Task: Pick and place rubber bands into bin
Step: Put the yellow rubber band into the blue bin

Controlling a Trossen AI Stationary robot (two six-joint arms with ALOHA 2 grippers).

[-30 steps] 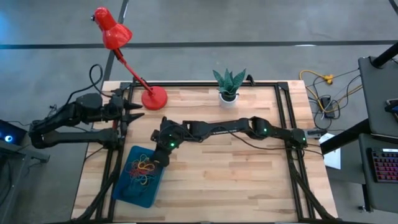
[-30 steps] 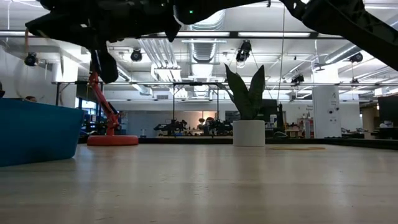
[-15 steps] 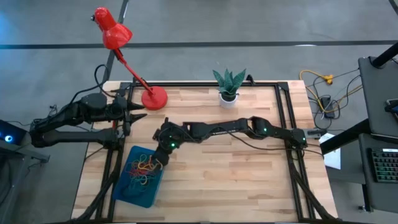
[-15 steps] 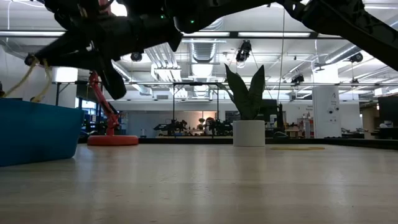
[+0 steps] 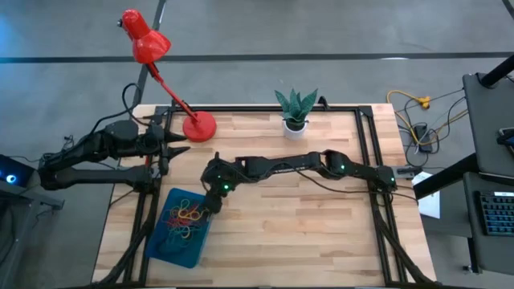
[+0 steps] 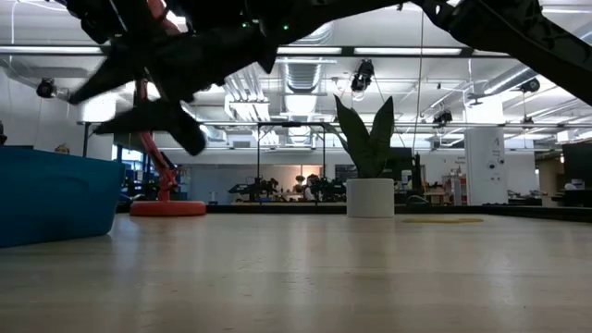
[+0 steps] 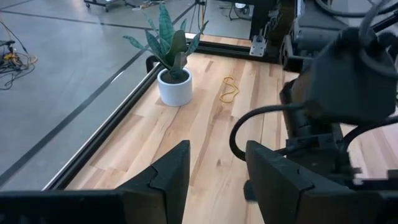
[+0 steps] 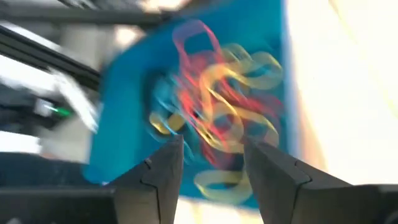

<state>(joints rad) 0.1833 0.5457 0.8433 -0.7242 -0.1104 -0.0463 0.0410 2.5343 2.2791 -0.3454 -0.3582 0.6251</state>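
Rubber bands (image 5: 184, 221) are piling in a red, yellow and green tangle inside the teal bin (image 5: 159, 245), which is sitting at the table's (image 5: 321, 233) 7 o'clock corner; in the right wrist view they are smearing together and single loops are hard to make out. One yellow rubber band (image 7: 229, 91) is lying apart near the potted plant (image 5: 295, 110). Right gripper (image 5: 212, 206) is hovering over the bin's 2 o'clock corner, arm stretching across the table, jaws standing apart and empty. Left gripper (image 5: 177, 144) is waiting at 10 o'clock beside the red lamp (image 5: 198, 126), jaws parted, holding nothing.
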